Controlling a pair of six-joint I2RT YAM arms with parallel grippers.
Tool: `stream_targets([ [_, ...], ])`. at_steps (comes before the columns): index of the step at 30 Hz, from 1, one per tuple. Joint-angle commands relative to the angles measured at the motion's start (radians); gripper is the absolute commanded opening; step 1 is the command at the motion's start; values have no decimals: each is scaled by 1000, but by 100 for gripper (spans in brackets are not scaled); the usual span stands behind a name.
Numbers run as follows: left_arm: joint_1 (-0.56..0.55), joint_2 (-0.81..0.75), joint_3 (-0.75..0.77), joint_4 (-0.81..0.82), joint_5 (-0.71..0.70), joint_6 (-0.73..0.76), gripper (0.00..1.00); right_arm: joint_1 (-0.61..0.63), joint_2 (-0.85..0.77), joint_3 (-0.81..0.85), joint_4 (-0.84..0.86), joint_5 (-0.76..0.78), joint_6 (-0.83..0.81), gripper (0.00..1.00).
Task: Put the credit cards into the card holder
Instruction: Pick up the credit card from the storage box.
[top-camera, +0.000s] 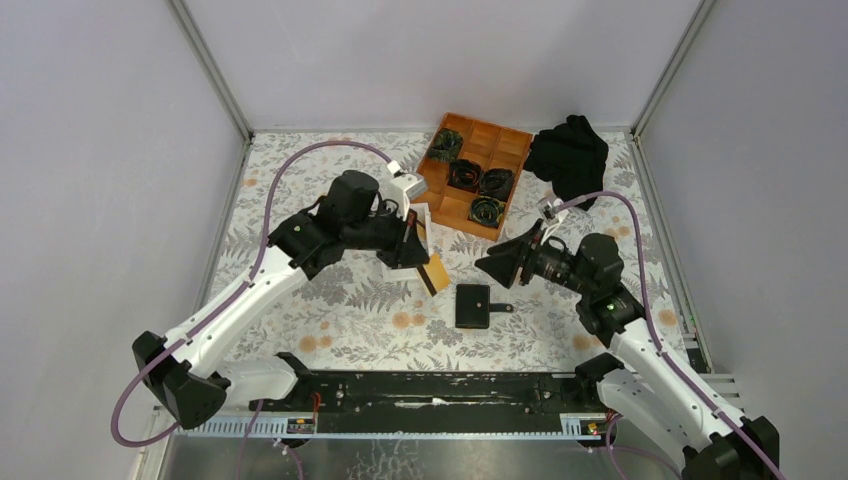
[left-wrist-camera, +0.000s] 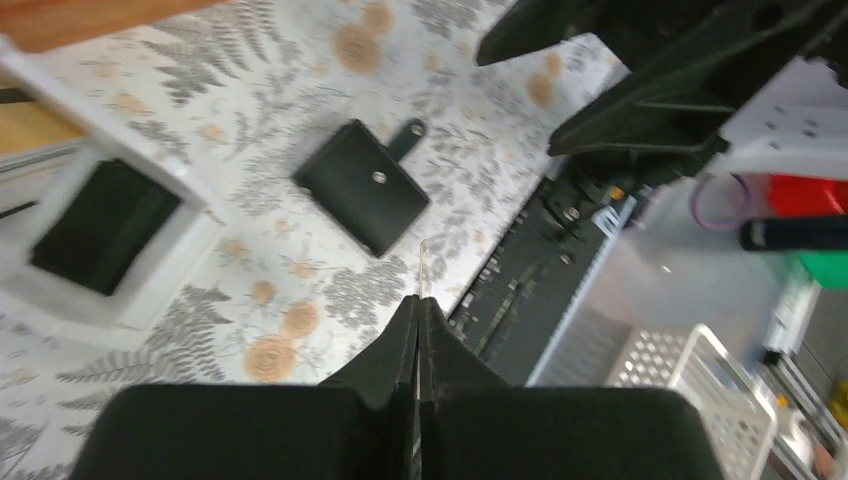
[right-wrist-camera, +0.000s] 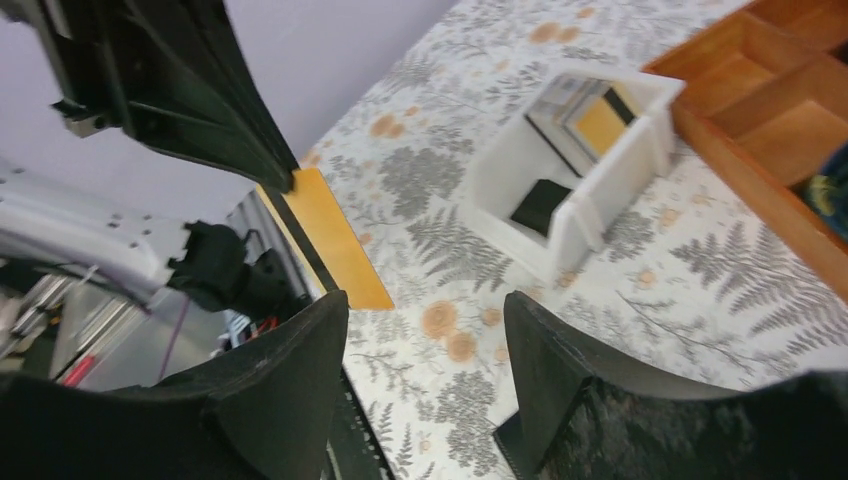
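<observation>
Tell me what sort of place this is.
Most likely a robotics lab test cell: a left arm and right arm bolted to a black rail at the edge of a fern-print table, boxed in by pale panels on metal frame posts.

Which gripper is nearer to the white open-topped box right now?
Left. The left gripper, shut on an orange card, hangs right at the edge of the white box. The open right gripper faces the box from farther off to the right.
</observation>
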Motion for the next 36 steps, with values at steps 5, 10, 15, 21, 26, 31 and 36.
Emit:
stream_targets([
  [5, 7, -18, 48, -51, 369, 77, 0, 50, -19, -23, 154, -209, 97, 66],
  [10, 7, -4, 43, -52, 429, 98, 0, 92, -18, -37, 162, -238, 100, 64],
  [15, 7, 20, 44, -51, 457, 116, 0, 123, -22, -61, 198, -252, 123, 63],
  [21, 7, 56, 61, -46, 475, 129, 0, 175, 6, -78, 260, -265, 154, 60],
  [26, 7, 80, 74, -42, 475, 136, 0, 229, 21, -81, 279, -248, 155, 57],
  [31, 6, 95, 88, -43, 488, 139, 0, 267, 63, -81, 304, -233, 146, 51],
  [36, 6, 103, 91, -42, 503, 143, 0, 295, 105, -81, 337, -218, 143, 38],
])
